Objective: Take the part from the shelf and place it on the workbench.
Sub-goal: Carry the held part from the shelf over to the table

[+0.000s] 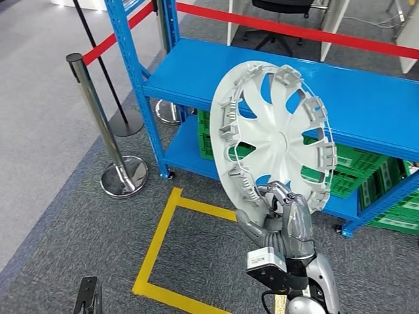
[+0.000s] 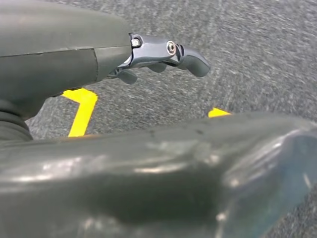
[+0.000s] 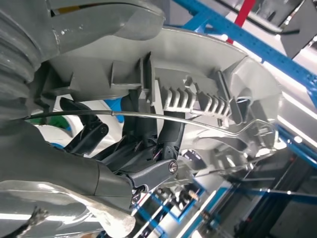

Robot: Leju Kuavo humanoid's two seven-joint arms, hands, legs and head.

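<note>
A pale grey wheel cover (image 1: 274,134), round with curved spokes and clips around its rim, is held upright in front of the blue shelf (image 1: 316,85). My right hand (image 1: 281,219) grips its lower rim from below. In the right wrist view the wheel cover (image 3: 209,69) shows its ribbed inner rim and wire ring, with my right hand's fingers (image 3: 157,171) wrapped around that edge. My left hand (image 2: 164,54) hangs over grey carpet, its fingers extended and nothing in them.
Green crates (image 1: 365,173) sit on the shelf's lower level. A chrome stanchion (image 1: 106,127) with red belt stands left of the shelf. A yellow taped square (image 1: 163,235) marks the carpet ahead. A red belt (image 1: 296,29) runs behind the shelf.
</note>
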